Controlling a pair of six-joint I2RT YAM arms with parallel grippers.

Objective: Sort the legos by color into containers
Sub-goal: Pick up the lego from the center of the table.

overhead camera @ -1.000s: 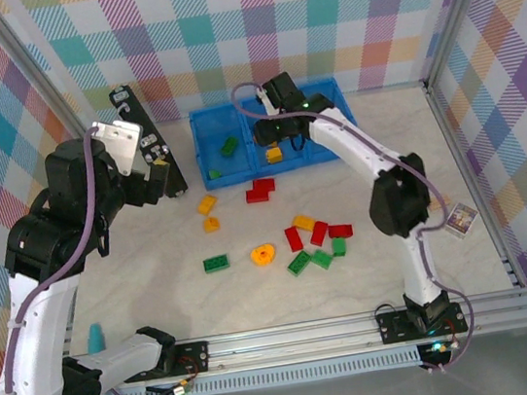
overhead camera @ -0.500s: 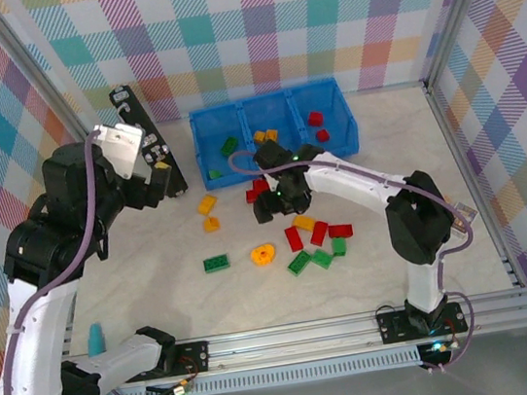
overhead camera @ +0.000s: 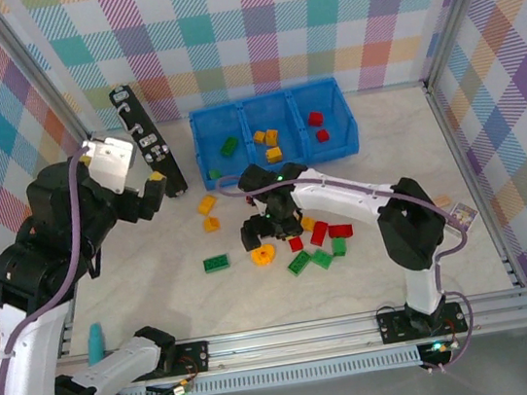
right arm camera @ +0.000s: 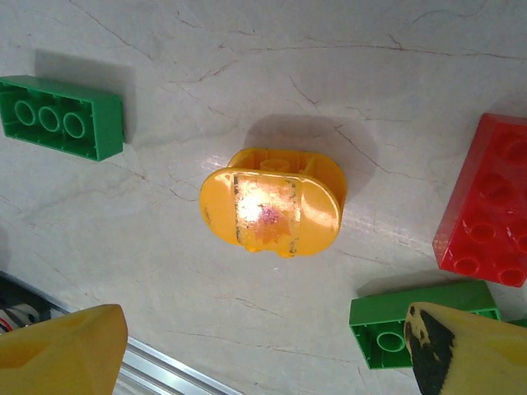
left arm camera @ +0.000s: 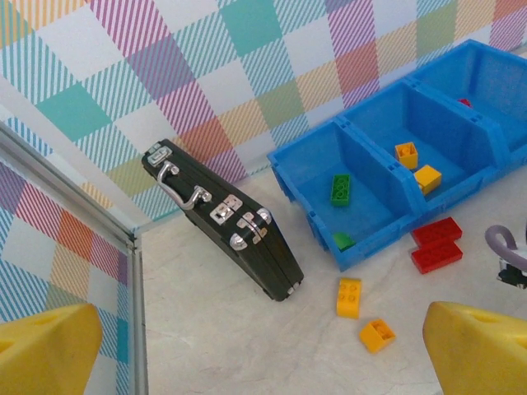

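Observation:
My right gripper (overhead camera: 261, 237) hangs open just above an orange rounded lego (overhead camera: 264, 254), which lies between and ahead of its fingertips (right arm camera: 58, 350) in the right wrist view (right arm camera: 272, 202). Red (overhead camera: 318, 232), green (overhead camera: 310, 262) and yellow (overhead camera: 304, 221) legos are scattered beside it. The blue three-part bin (overhead camera: 197, 128) holds green legos (overhead camera: 229, 146) on the left, orange ones (overhead camera: 267, 138) in the middle and red ones (overhead camera: 315, 118) on the right. My left gripper (overhead camera: 145, 190) is raised and open, empty, looking down on two yellow legos (left arm camera: 348, 296) and the bin (left arm camera: 387, 243).
A black case with metal latches (overhead camera: 147, 140) leans beside the bin's left end (left arm camera: 222, 218). A lone green lego (overhead camera: 216, 263) lies left of the orange piece (right arm camera: 62, 118). A small card (overhead camera: 460, 219) sits at the right. Metal rails border the table.
My right gripper left the bin's middle compartment, came down toward me to above the orange rounded lego, and opened wider. The left arm shifted slightly.

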